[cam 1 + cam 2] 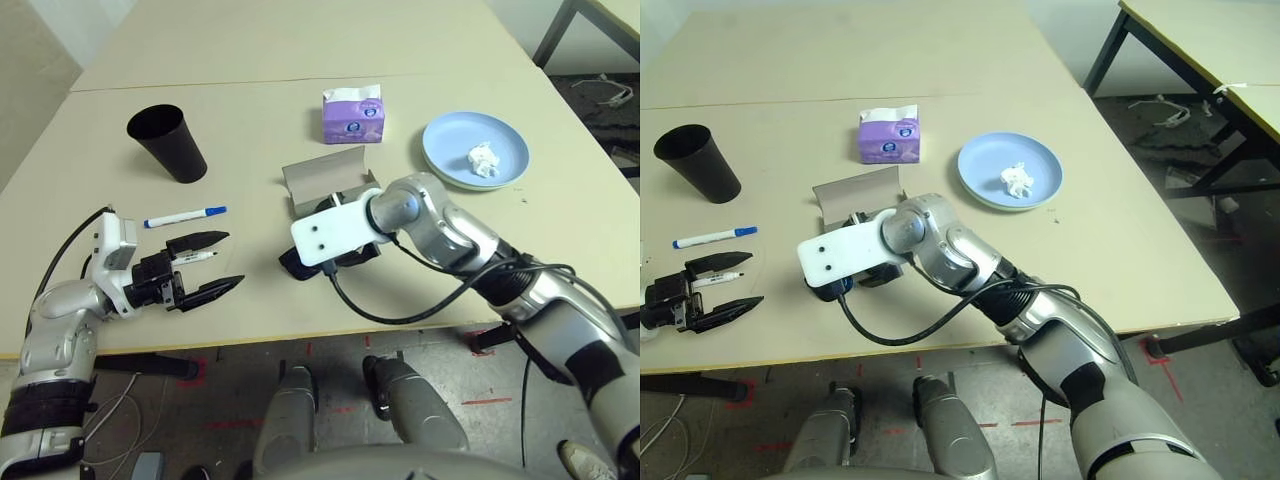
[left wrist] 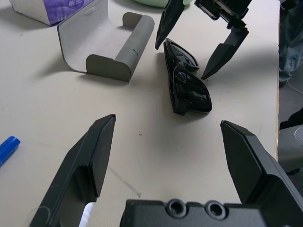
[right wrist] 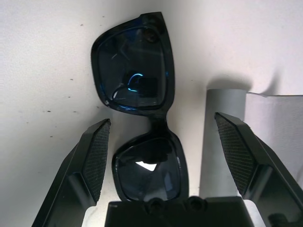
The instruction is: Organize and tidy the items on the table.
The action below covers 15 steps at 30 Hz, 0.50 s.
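**Desk contents, left to right**

Left hand (image 1: 207,265): fingers spread, empty, at the desk's (image 1: 300,40) near-left edge by two white markers (image 1: 186,216). Black cup (image 1: 167,143): far left. Right hand (image 2: 196,61): fingers apart, straddling black sunglasses (image 3: 139,113), unclenched, beside grey glasses case (image 2: 102,47). Purple tissue pack (image 1: 352,115): centre, behind the case. Blue plate (image 1: 475,150) with tissue wad (image 1: 484,160): right edge.
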### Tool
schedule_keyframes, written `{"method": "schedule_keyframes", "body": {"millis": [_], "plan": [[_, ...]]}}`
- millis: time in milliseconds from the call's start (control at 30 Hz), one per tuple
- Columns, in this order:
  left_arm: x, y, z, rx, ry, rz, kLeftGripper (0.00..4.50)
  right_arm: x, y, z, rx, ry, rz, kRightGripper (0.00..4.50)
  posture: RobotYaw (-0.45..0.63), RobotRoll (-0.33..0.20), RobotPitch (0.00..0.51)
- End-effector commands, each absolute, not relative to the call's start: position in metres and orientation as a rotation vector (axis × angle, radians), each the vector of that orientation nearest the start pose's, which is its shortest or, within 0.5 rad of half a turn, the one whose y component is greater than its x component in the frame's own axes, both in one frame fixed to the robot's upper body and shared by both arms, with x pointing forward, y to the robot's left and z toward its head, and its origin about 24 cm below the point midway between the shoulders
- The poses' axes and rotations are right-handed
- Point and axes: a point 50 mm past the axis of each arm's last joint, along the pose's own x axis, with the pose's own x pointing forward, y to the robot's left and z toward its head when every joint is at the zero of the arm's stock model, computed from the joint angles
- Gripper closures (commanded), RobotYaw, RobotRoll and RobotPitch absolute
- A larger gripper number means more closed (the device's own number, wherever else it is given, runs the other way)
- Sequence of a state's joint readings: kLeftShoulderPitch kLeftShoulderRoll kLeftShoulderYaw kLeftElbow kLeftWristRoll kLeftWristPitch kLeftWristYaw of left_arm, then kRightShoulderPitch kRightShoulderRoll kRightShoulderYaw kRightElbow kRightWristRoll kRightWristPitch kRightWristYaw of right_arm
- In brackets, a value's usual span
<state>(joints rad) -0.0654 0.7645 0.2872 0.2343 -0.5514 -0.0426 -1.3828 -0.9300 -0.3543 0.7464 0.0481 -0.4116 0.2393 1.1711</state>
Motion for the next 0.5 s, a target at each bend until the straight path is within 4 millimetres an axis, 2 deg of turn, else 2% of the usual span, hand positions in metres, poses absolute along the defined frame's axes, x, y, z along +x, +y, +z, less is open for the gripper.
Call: {"method": "schedule_keyframes", "body": {"millis": [33, 333, 367, 500], "plan": [[0.224, 0.303, 0.115, 0.209, 0.044, -1.026, 0.0, 0.291, -0.011, 0.157, -1.418, 0.066, 1.484, 0.98, -0.1, 0.0, 0.204], [0.227, 0.299, 0.121, 0.225, 0.006, -1.027, 0.0, 0.284, -0.012, 0.167, -1.384, 0.078, 1.506, 4.22, -0.09, 0.0, 0.197], [0.227, 0.299, 0.123, 0.228, 0.002, -1.027, 0.0, 0.283, -0.012, 0.168, -1.381, 0.078, 1.507, 4.37, -0.09, 0.0, 0.197], [0.228, 0.297, 0.125, 0.231, -0.008, -1.03, 0.0, 0.282, -0.011, 0.171, -1.368, 0.08, 1.513, 4.47, -0.09, 0.0, 0.201]]}}
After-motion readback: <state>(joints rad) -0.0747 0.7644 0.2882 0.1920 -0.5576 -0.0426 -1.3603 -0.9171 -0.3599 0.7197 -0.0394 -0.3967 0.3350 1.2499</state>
